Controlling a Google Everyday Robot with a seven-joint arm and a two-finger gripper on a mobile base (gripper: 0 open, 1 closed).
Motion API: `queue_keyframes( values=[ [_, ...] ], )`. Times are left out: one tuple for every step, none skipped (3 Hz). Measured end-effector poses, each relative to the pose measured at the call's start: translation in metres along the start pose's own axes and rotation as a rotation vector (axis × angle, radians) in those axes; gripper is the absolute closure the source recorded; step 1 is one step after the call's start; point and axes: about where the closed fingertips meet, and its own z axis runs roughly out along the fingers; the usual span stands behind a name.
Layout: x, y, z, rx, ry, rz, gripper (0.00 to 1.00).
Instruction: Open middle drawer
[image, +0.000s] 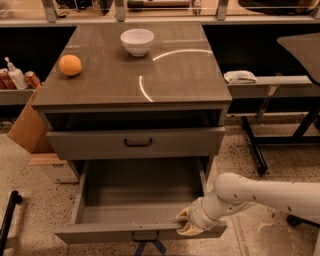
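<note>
The middle drawer (140, 197) is pulled far out of the grey-brown cabinet and shows a plain grey, empty inside. Its front panel (100, 234) lies nearest the camera, with the black handle (145, 235) just showing at its centre. My gripper (186, 225) sits on the top rim of the drawer front, right of the handle. The white arm (260, 195) reaches in from the right.
The drawer above (135, 143) sits slightly out, with a dark gap over it. An orange (70, 65) and a white bowl (137, 41) stand on the cabinet top. A cardboard box (25, 127) is at the left, black table legs (255, 145) at the right.
</note>
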Motion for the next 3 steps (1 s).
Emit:
queue_keyframes(
  values=[
    [0.0,0.0014,0.0002,-0.004,-0.003,0.003,0.58],
    [0.0,0.0013,0.0,-0.003,-0.004,0.003,0.34],
    [-0.0008,-0.0015,-0.0065,0.002,-0.016,-0.004,0.11]
  ],
)
